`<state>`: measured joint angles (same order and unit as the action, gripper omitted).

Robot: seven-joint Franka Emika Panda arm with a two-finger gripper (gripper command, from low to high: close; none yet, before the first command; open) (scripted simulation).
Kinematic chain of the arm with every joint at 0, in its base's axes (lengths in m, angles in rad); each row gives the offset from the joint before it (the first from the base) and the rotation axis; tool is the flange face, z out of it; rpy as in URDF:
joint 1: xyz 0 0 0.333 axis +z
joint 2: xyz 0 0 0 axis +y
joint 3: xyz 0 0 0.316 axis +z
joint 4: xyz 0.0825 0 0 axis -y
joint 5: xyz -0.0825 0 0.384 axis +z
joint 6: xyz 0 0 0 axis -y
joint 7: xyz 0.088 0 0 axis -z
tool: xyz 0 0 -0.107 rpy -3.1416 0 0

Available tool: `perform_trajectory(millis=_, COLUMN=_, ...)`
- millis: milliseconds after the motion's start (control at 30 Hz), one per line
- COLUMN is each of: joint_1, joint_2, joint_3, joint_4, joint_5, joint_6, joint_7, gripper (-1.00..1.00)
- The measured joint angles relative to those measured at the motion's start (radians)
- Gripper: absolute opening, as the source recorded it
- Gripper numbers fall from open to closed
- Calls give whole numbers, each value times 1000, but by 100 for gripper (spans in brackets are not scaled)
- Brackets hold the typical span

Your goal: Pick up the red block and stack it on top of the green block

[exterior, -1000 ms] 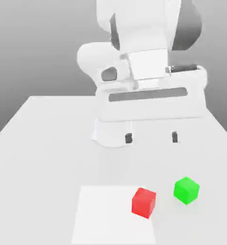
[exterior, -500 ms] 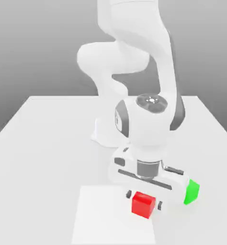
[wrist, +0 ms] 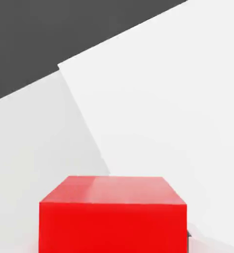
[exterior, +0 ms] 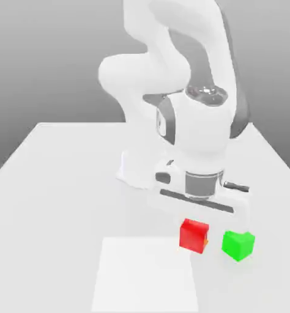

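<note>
Red block (exterior: 193, 235) clenched in the claw (exterior: 195, 239), raised off the bench (exterior: 62, 183), just beside the green block (exterior: 238, 245).

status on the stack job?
Gripper shut on red block, block lifted off table. Green block sits at exterior view's right, top uncovered. Path unobstructed.

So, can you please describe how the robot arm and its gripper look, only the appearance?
The arm is glossy white, built of rounded segments with dark grey joint sections and a dark grey cap disc. The gripper has a flat, wide white body with a dark slot along it.
</note>
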<state>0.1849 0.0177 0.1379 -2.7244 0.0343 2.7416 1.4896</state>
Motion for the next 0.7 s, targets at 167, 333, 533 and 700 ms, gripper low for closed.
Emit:
perform_trajectory(millis=167, joint_1=80, joint_2=-44, joint_3=37, joint_4=-7, joint_5=26, joint_6=-35, joint_7=28, gripper=-100)
perform_trajectory(millis=333, joint_1=148, joint_2=-87, joint_3=74, joint_4=-15, joint_5=22, joint_6=-69, joint_7=79, gripper=-100)
perform_trajectory(millis=533, joint_1=159, joint_2=25, joint_3=85, joint_4=-13, joint_5=-64, joint_6=39, joint_7=162, gripper=-100)
perform_trajectory(millis=700, joint_1=170, joint_2=96, joint_3=64, joint_4=-9, joint_5=-114, joint_6=105, joint_7=199, gripper=100)
